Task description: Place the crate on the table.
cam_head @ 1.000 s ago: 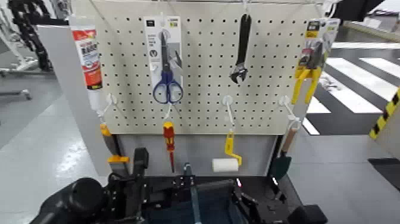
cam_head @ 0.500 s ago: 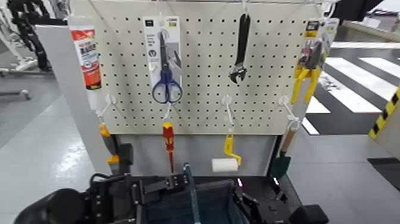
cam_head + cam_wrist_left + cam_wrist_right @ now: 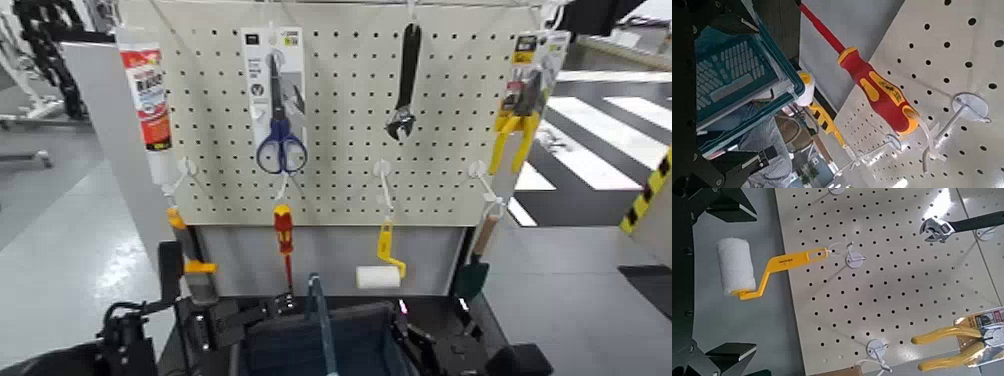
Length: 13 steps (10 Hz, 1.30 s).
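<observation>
Some of the crate (image 3: 285, 350) cut off below, left tool (image 3: 764, 88) and right tool (image 3: 750, 283) near it, both wide.

Workshop-like space, tools on pegboard (image 3: 340, 190).

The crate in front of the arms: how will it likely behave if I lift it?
The crate will probably stay stiff, given its thick rim. It looks open and hollow, so likely light for its size. Lifted by the upright bar across its middle, it may tip or swing.
</observation>
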Each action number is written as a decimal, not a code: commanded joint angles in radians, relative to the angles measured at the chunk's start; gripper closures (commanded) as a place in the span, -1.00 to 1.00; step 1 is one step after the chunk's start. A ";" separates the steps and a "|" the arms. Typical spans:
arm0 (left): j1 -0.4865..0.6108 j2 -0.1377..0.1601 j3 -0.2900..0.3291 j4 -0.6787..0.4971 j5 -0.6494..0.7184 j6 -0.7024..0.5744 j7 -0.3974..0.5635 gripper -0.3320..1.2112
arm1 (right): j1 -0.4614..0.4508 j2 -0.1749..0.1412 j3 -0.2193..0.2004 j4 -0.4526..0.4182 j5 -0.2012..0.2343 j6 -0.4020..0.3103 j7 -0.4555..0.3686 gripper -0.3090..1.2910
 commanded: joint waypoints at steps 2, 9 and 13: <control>0.117 0.004 -0.039 -0.112 -0.137 -0.265 0.110 -0.35 | 0.002 0.000 -0.002 -0.003 -0.002 0.000 0.000 -0.44; 0.385 -0.098 -0.069 -0.198 -0.628 -0.871 0.329 -0.47 | 0.013 0.001 -0.012 -0.017 -0.002 0.008 0.001 -0.44; 0.457 -0.103 -0.100 -0.166 -0.757 -1.102 0.484 -0.47 | 0.028 0.000 -0.020 -0.032 0.006 0.020 0.001 -0.44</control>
